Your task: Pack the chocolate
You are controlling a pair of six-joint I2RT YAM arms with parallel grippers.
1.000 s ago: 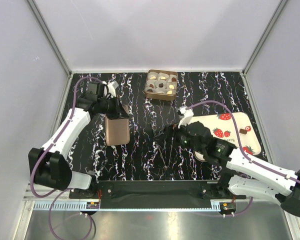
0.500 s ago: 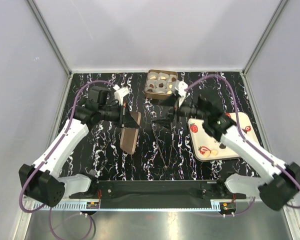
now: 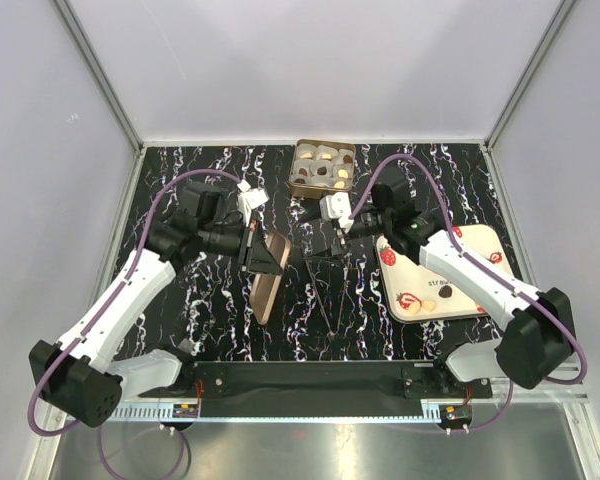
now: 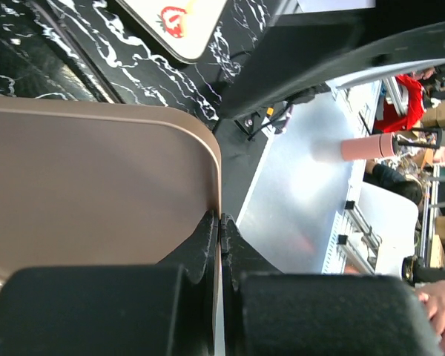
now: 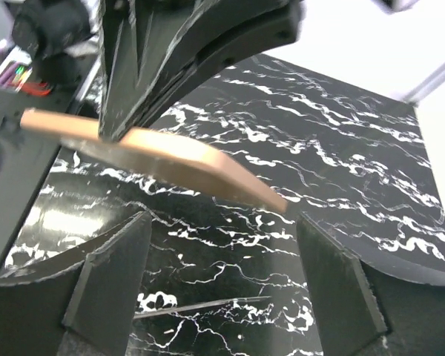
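While the left gripper point(image 4: 219, 222) is clenched on the rim of the brown lid point(image 4: 96, 185), the lid hangs tilted above the table point(image 3: 210, 320). The right gripper point(image 5: 219, 222) stands released, its fingers just short of the lid's far corner, seemingly not touching it. Chocolate point(image 3: 323, 170) sits in the box point(image 3: 320, 193) at the back, with a few pieces on the tray point(image 3: 460, 290).

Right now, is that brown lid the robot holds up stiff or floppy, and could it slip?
Probably stiff: the brown lid sticks out straight from the left pincer, pinched only at its rim, without sagging. It looks thin, so likely light. Its smooth surface might slip or swing in so small a grip.
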